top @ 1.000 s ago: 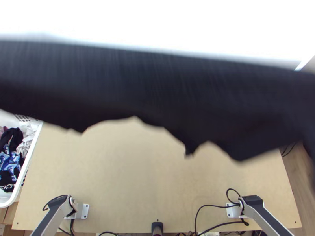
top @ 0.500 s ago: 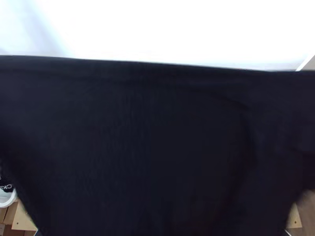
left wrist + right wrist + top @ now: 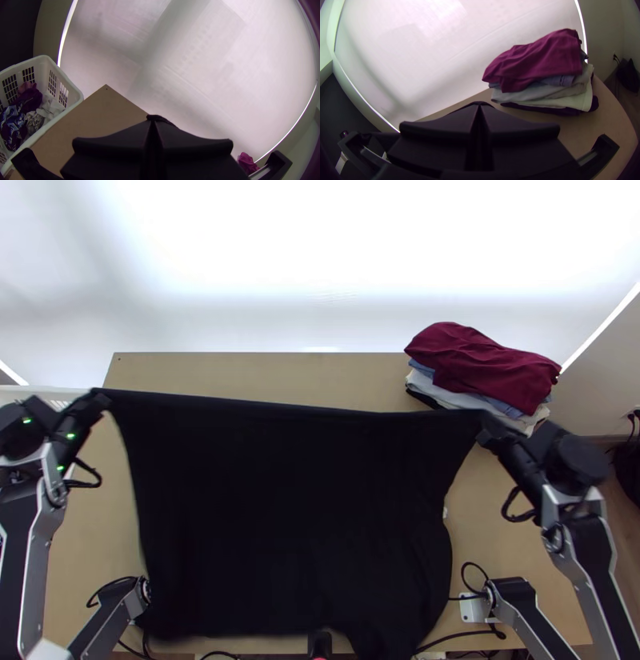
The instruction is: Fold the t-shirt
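The black t-shirt (image 3: 296, 516) is held stretched between the grippers in the top view, its upper edge taut and its lower part hanging toward the table's near edge. At its upper left corner is my left gripper (image 3: 100, 398); my right gripper (image 3: 484, 426) has the upper right corner. In the left wrist view my left gripper (image 3: 153, 122) is shut, a bit of the black shirt (image 3: 159, 117) at its tips. My right gripper (image 3: 479, 106) is likewise shut in the right wrist view, with dark cloth at its tips.
A stack of folded clothes, maroon on top (image 3: 480, 364), lies at the table's far right, just beyond my right gripper. The white laundry basket (image 3: 71, 96) with mixed clothes stands off the table's left side. Bare wood (image 3: 264, 374) shows along the far edge.
The shirt, earlier swung up across the view, has come down lower over the table. Both arms and the folded stack have come into sight.
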You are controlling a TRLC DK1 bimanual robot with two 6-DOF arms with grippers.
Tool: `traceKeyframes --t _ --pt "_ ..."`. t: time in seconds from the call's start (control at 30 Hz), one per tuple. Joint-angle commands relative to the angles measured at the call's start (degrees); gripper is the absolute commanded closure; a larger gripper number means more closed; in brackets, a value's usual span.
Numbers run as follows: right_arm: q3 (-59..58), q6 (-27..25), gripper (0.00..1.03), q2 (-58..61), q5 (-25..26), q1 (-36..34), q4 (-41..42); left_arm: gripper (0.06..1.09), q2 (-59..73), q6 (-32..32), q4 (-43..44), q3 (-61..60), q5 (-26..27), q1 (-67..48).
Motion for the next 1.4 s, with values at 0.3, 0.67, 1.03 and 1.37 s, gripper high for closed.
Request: traceKeyframes --t 0.3,0.67,1.03,1.37 --pt "16.9 4.4 1.0 27.6 -0.5 -2.7 5.1 1.05 27.5 3.3 -5.1 16.5 -3.6 -2.9" --pt "38.4 5.0 1.0 48.3 0.5 -0.6 -7.9 1.05 46.7 3.9 -16.6 40.0 -3.5 -4.4" --pt "54.9 5.5 1.0 59.2 3.5 1.4 -20.9 1.05 61.1 3.8 -28.1 60.5 -3.4 -4.4" --pt "64.3 5.7 1.0 61.9 3.5 3.7 -31.9 1.05 63.9 6.6 -40.4 68.6 -1.0 -5.4"
